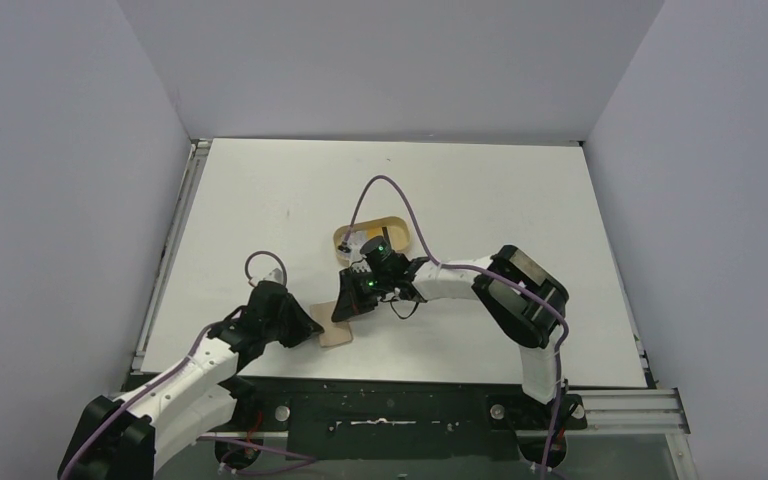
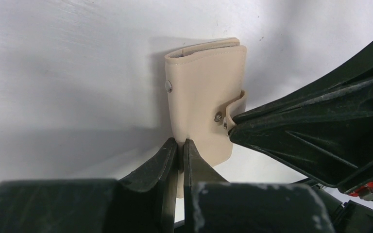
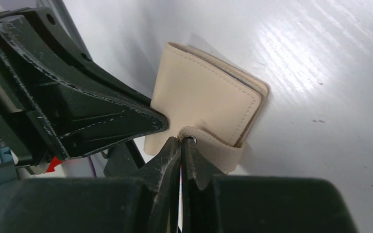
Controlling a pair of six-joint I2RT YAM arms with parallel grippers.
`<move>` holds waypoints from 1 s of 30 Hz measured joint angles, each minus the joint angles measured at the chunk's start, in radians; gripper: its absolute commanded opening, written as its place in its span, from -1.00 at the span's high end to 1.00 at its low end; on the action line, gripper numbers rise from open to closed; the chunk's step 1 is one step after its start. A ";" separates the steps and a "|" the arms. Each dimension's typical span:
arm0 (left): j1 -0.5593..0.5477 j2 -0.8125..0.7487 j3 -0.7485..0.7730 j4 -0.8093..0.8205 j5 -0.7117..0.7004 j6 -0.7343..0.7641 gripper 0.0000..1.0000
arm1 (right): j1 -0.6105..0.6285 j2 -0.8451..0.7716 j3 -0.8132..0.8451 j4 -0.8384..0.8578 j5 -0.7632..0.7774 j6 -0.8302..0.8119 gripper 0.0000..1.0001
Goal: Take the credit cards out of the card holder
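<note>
The tan card holder [image 2: 205, 92] is folded shut and held just above the table between both grippers; it also shows in the top view [image 1: 337, 336] and the right wrist view [image 3: 204, 94]. My left gripper [image 2: 180, 143] is shut on the holder's left edge; it also shows in the top view [image 1: 315, 326]. My right gripper [image 3: 180, 141] is shut on the end of the strap tab [image 3: 216, 149], by the snap; it also shows in the top view [image 1: 352, 300]. The credit cards are hidden inside the holder.
An oval tan tray [image 1: 398, 226] with a raised rim sits just behind the right gripper. The right arm's purple cable [image 1: 390, 185] loops over it. The white table [image 1: 520, 200] spreads out behind and to both sides.
</note>
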 measured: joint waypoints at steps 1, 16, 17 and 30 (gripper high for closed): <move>0.000 -0.006 0.002 -0.008 -0.003 0.001 1.00 | 0.000 0.000 -0.004 0.016 -0.013 0.007 1.00; 0.000 -0.038 0.007 -0.063 -0.019 0.003 1.00 | -0.027 0.000 -0.060 0.179 -0.084 0.108 1.00; 0.000 -0.041 0.008 -0.067 -0.021 0.003 1.00 | -0.028 0.001 -0.060 0.185 -0.084 0.112 1.00; 0.000 -0.048 0.014 -0.078 -0.024 0.003 1.00 | -0.031 0.009 -0.059 0.171 -0.077 0.103 1.00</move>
